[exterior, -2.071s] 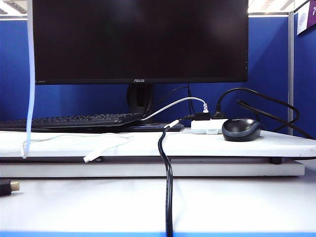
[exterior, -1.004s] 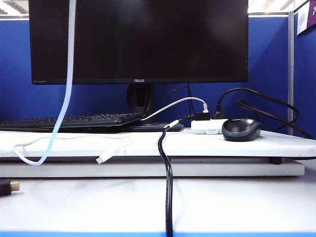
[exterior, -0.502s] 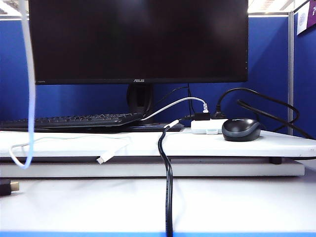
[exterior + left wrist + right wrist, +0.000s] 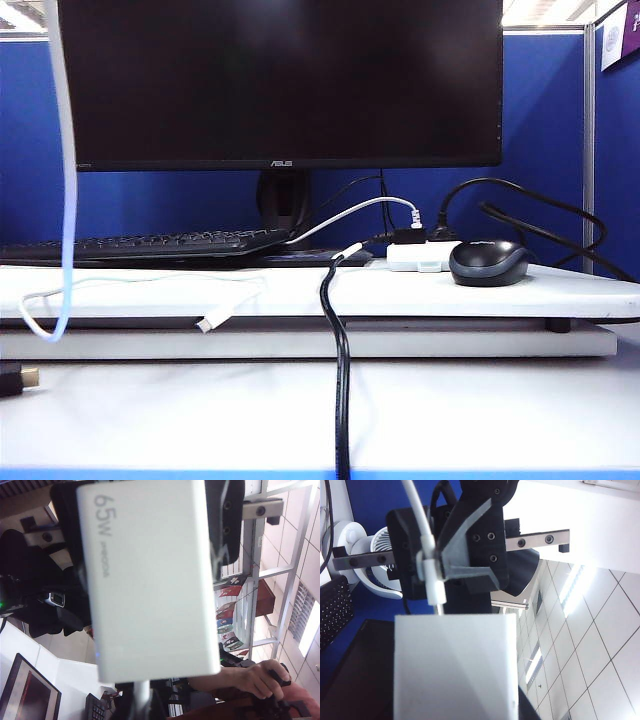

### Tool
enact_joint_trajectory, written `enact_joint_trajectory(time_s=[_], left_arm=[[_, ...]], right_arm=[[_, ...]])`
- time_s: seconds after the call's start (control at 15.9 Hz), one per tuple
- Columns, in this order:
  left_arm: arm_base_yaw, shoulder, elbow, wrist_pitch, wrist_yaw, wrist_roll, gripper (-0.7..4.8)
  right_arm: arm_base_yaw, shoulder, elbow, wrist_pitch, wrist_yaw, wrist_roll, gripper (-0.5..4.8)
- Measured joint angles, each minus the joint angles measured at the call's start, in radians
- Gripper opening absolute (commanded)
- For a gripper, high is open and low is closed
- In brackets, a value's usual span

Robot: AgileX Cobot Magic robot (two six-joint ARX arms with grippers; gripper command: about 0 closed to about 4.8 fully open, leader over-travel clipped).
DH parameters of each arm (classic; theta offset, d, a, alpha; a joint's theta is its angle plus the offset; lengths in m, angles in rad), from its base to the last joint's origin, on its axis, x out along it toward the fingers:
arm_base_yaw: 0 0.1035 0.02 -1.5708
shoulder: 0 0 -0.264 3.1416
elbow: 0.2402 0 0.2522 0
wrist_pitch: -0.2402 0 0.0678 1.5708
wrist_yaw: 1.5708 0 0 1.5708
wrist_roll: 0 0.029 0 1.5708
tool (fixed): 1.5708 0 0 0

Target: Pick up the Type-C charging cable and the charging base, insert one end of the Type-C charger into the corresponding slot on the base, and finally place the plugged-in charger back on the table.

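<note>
Neither gripper shows in the exterior view. My right gripper [image 4: 454,705] is shut on the white charging base [image 4: 454,670], which fills the near part of the right wrist view. Facing it, my left gripper [image 4: 433,582] is shut on the Type-C charging cable's connector [image 4: 436,591], whose metal tip meets the base's end face. In the left wrist view the base [image 4: 150,580] is marked 65W, with the right gripper's fingers [image 4: 226,525] on both sides of it and the connector [image 4: 142,697] at its end. The cable [image 4: 66,200] hangs down to the raised board on the table [image 4: 480,410].
On the raised board [image 4: 400,292] are a black keyboard [image 4: 150,243], a monitor stand [image 4: 283,200], a white power strip [image 4: 420,257] and a black mouse [image 4: 489,263]. A thick black cable [image 4: 342,380] runs over the front edge. The cable's free end [image 4: 204,324] lies on the board.
The hanging cable swung from a slant across the monitor back to the left and now hangs nearly straight. Its loop on the board shifted slightly left.
</note>
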Motion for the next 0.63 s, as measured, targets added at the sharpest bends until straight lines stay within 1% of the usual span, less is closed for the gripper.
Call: enact_joint_trajectory(time_s=[0.13, 0.19, 0.25, 0.38, 0.44, 0.5, 0.63], left_arm=[[0.000, 0.002, 0.000, -0.005, 0.000, -0.013, -0.05], [0.000, 0.002, 0.000, -0.015, 0.000, -0.025, -0.05], [0.000, 0.002, 0.000, -0.015, -0.001, -0.026, -0.05], [0.000, 0.002, 0.000, -0.017, -0.001, -0.029, -0.05], [0.000, 0.001, 0.000, -0.021, 0.002, -0.029, -0.05], [0.000, 0.008, 0.000, -0.053, 0.002, -0.032, -0.05], [-0.001, 0.012, 0.000, -0.059, -0.002, -0.040, -0.05]], right_arm=[[0.013, 0.000, 0.000, -0.004, 0.012, -0.007, -0.05], [0.021, -0.002, 0.001, -0.014, 0.023, -0.056, -0.05], [0.021, -0.002, 0.001, -0.015, 0.024, -0.061, -0.05], [0.031, -0.003, 0.002, -0.019, 0.035, -0.022, -0.05], [0.031, -0.003, 0.001, -0.019, 0.012, 0.025, -0.05], [0.030, -0.003, 0.002, -0.037, 0.014, -0.048, -0.05], [0.031, -0.004, 0.002, -0.052, 0.013, -0.054, -0.05]])
